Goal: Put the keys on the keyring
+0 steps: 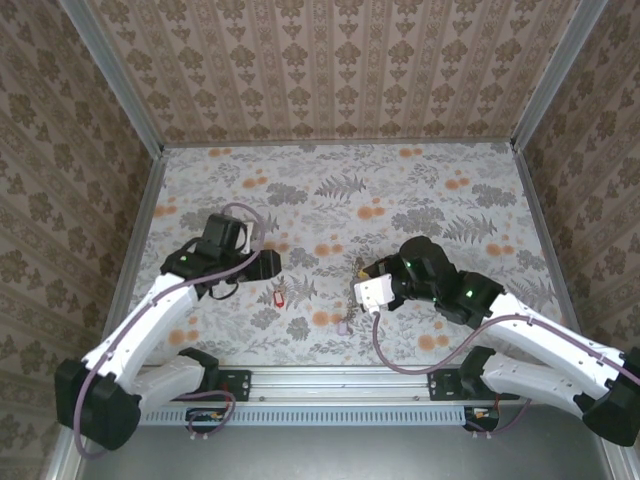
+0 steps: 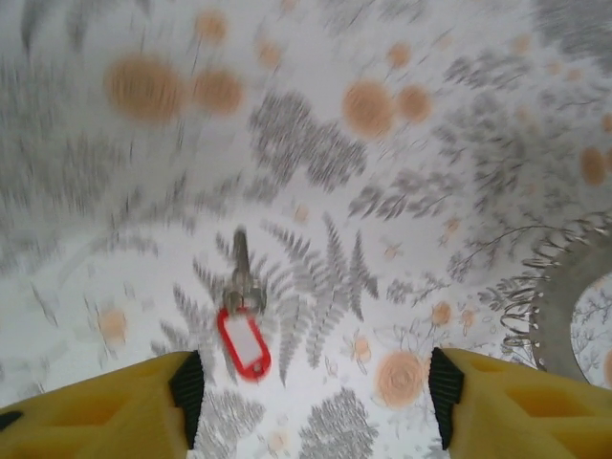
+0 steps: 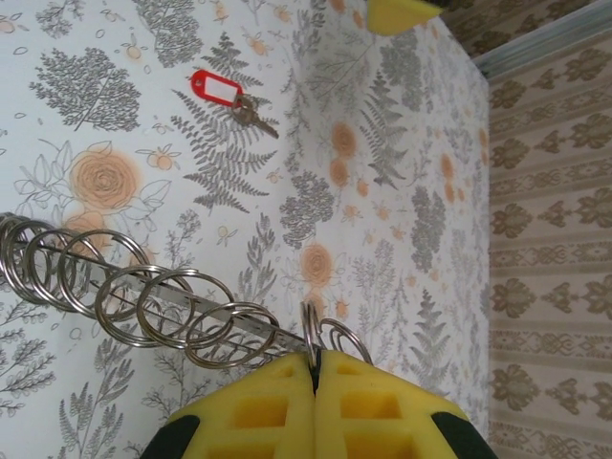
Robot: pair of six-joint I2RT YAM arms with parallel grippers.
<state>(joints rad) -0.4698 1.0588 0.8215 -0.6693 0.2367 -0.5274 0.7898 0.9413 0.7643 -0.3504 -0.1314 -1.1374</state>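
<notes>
Floral-print desk [image 1: 400,180], boxed in by patterned wallpaper walls [image 1: 330,70] on three sides. Nothing else loose on it that I can see.

Key [image 2: 242,325] with the red tag lies flat close to the desk's near edge, left of centre, between the two arms. Left arm [image 1: 150,320] is nearer. Its jaws stand wide open and empty, yellow pads [image 2: 96,411] on either side. The key sits just ahead of the gap, slightly toward the left pad.

Long axis runs roughly along the approach line: tag end nearest the jaws, metal blade pointing away, slight tilt. Closing would therefore squeeze across the tag's width. My read is a short move forward and down is all that's needed.

Right jaws are fully closed on one ring of the keyring [image 3: 143,296]. Its linked rings hang above the desk, well apart from the key toward the right.
</notes>
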